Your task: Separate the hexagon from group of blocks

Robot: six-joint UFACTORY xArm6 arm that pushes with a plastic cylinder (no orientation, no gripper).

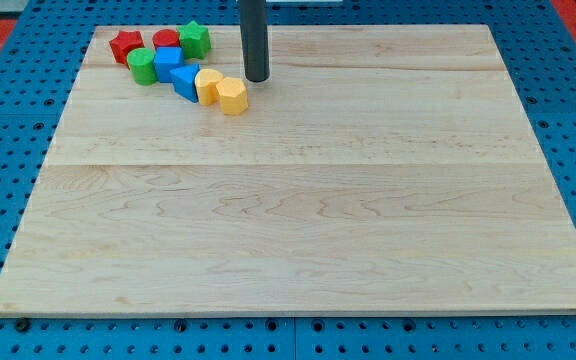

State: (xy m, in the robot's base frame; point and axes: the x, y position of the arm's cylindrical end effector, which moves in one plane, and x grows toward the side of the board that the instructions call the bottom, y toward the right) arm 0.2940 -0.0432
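A group of blocks sits at the view's top left of the wooden board (pixel 298 190). It holds a red star (pixel 125 46), a red block (pixel 165 40), a green star (pixel 195 39), a green round block (pixel 142 66), a blue cube (pixel 168 61), a blue triangle-like block (pixel 186 81), a yellow block (pixel 207 84) and a yellow hexagon (pixel 232 96). The hexagon is at the group's right end, touching the other yellow block. My tip (pixel 257 79) is just right of and slightly above the hexagon, a small gap apart.
The board lies on a blue pegboard surface (pixel 8 150). The rod (pixel 255 35) comes down from the view's top edge.
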